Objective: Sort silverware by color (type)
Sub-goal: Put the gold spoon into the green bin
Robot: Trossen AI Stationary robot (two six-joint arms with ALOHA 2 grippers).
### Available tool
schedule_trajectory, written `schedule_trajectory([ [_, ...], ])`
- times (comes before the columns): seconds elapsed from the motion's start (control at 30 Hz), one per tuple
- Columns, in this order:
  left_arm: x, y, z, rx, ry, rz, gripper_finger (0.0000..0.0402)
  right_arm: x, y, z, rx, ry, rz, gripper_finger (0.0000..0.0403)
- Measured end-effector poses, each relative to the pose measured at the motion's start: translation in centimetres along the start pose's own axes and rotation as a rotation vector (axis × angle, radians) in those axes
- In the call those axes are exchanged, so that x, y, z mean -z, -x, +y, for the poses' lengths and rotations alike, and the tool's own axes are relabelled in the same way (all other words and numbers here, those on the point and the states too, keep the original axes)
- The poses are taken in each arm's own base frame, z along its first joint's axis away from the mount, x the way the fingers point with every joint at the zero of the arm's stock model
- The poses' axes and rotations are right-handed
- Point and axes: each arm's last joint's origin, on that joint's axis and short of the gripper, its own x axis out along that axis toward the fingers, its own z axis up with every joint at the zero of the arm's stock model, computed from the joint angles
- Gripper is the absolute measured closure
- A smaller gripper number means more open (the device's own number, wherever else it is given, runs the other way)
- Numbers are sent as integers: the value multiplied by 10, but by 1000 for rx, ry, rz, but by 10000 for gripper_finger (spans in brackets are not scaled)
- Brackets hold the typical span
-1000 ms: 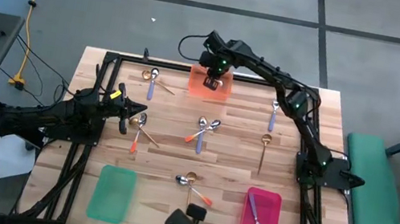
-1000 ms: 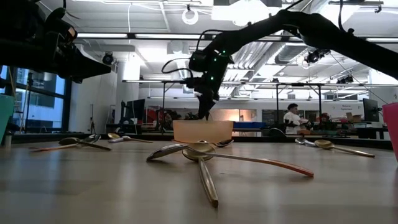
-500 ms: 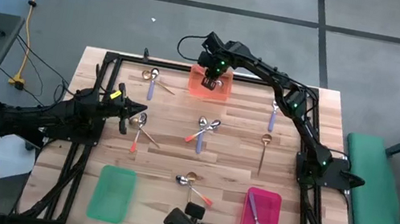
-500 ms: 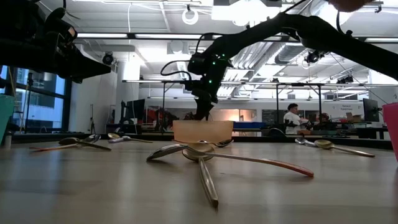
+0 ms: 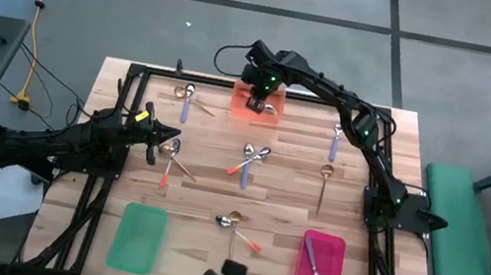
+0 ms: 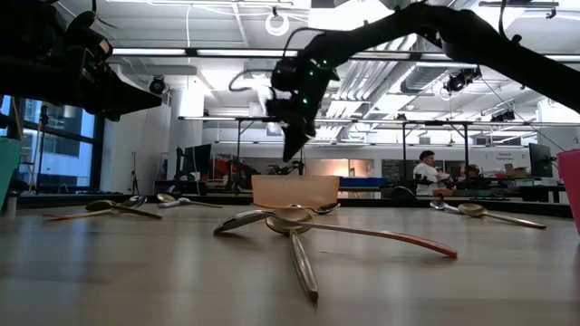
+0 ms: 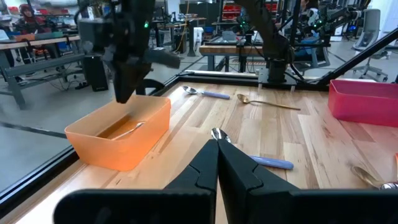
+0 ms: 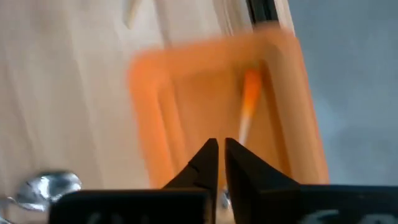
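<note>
Right gripper (image 5: pixel 256 83) hovers over the rectangular, translucent orange plastic tray (image 5: pixel 244 104), fingers nearly closed, empty. Directly beneath it an orange-handled spoon (image 8: pixel 248 107) lies inside the tray. Left gripper (image 5: pixel 169 136) waits clenched, well apart. No legible markings.

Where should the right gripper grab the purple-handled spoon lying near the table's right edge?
Grip the purple-handled spoon mid-handle, coming straight down with the fingers across its width. It lies flat and alone on the wood, handle pointing toward the near edge, the gold spoon lying apart from it, so there is probably room for both fingers.
</note>
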Motion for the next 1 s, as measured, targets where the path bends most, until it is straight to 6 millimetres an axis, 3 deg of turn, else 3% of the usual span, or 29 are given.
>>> schedule_trajectory([
  [0.5,0,0,0,0,0,0,401,-46,3,35,-15,116,-389,403],
  [0.63,0,0,0,0,0,0,401,-48,-5,40,-13,111,-426,403],
  [0.83,0,0,0,0,0,0,401,-39,-32,48,-22,71,-458,403],
  [1.0,0,0,0,0,-1,0,401,-27,-20,60,-14,87,-534,403],
])
